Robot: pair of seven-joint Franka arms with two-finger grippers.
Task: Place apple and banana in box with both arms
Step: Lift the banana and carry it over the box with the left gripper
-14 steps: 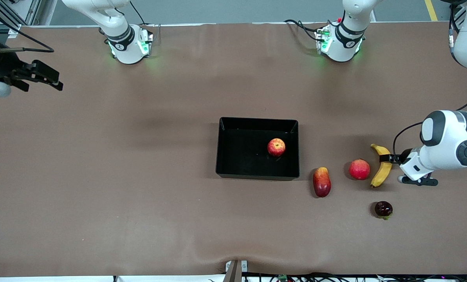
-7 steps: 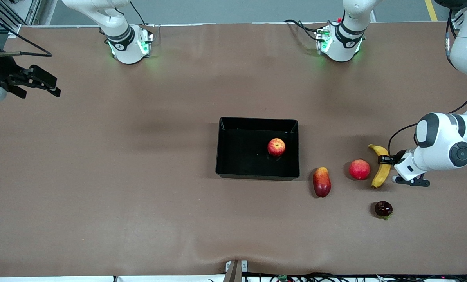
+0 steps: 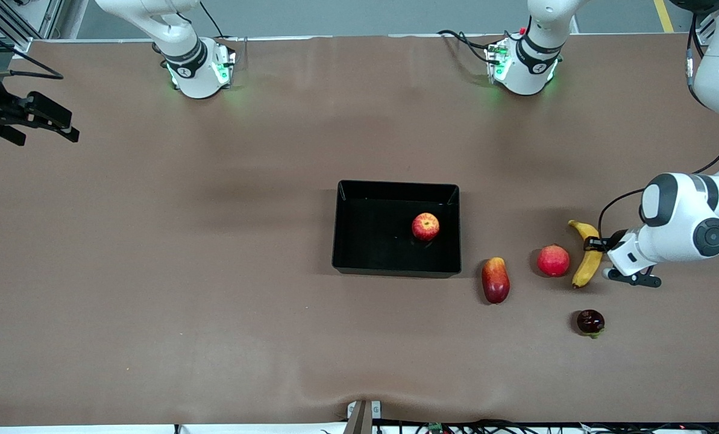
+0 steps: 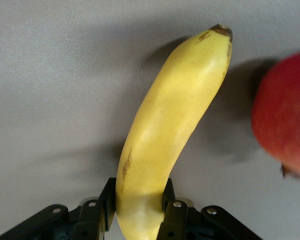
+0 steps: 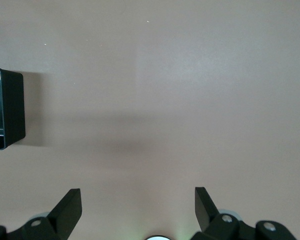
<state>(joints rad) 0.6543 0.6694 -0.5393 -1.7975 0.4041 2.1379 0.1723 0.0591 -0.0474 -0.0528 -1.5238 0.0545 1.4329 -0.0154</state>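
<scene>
Tabletop banana (image 4: 162,135) between left gripper (image 4: 138,212) fingers

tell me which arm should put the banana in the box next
Left. The left gripper already has its jaws closed on the banana, which lies beside the round red fruit. The right gripper hangs open over the right arm's end of the table. The apple is already in the box.
</scene>
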